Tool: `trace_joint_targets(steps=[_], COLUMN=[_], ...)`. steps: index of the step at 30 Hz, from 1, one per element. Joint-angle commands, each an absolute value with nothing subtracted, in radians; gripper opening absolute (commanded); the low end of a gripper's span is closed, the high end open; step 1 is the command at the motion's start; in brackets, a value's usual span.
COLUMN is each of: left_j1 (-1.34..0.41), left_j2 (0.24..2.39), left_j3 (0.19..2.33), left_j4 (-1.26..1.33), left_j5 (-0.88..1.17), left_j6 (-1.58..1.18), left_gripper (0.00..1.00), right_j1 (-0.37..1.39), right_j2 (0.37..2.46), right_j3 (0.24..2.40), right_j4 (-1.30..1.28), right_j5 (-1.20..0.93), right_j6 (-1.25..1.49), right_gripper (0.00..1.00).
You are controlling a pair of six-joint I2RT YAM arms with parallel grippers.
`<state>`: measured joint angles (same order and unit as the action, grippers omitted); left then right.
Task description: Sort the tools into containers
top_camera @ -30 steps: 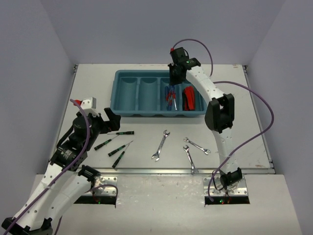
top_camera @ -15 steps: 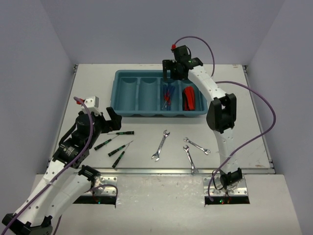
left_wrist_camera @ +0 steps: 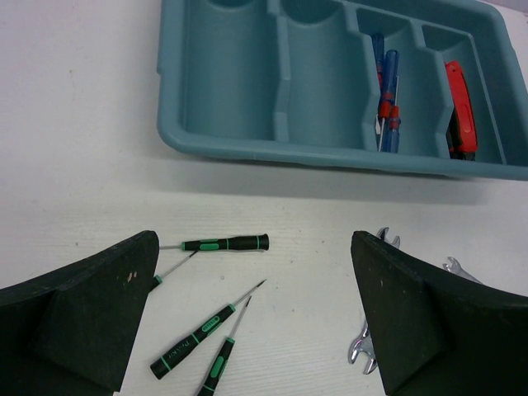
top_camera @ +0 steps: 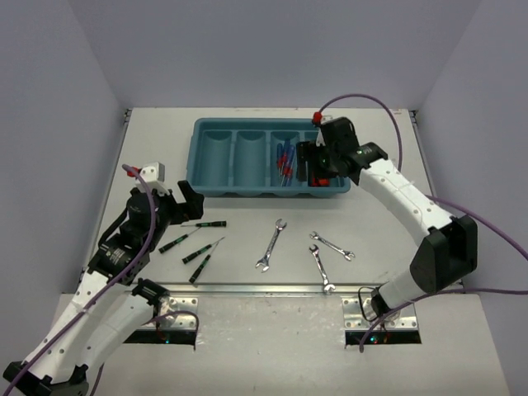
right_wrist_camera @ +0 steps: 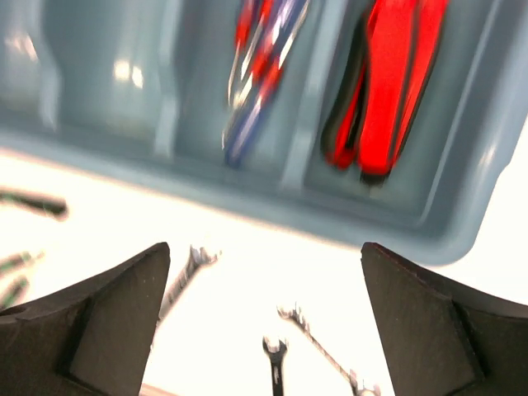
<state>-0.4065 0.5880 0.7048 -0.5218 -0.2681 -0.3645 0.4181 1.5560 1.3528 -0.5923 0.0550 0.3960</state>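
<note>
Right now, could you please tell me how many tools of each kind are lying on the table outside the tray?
Silver wrenches: 3
Black-and-green precision screwdrivers: 4
Total: 7

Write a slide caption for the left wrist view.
Open left gripper frames thin black-and-green precision screwdrivers on the white table; beyond, the teal-blue plastic tray holds blue-handled screwdrivers and red-and-black utility knives.
</note>
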Motion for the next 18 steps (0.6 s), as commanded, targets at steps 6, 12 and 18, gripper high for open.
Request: trace_joint_targets(steps=[6,12,18], left_j1=[-0.416,-0.416,-0.416], left_j2=[0.562,0.560,0.560], left_j3=[0.712,0.713,0.712], left_j4=[-0.492,-0.495,-0.494], left_j5=[-0.278,-0.280,-0.280], left_j6=[-0.365,-0.365,-0.367], left_gripper=[1.00,1.00,1.00], right_j1=[0.569,0.680,0.684], right_j2=[1.438,1.347,1.433], right_j3=[1.047,0.870,0.889], right_j4=[-0.663,-0.510,-0.554], right_j5=[0.170,0.358,0.226], right_j6=[0.434,0.625,0.526], right_gripper=[0.94,0.99,0.99])
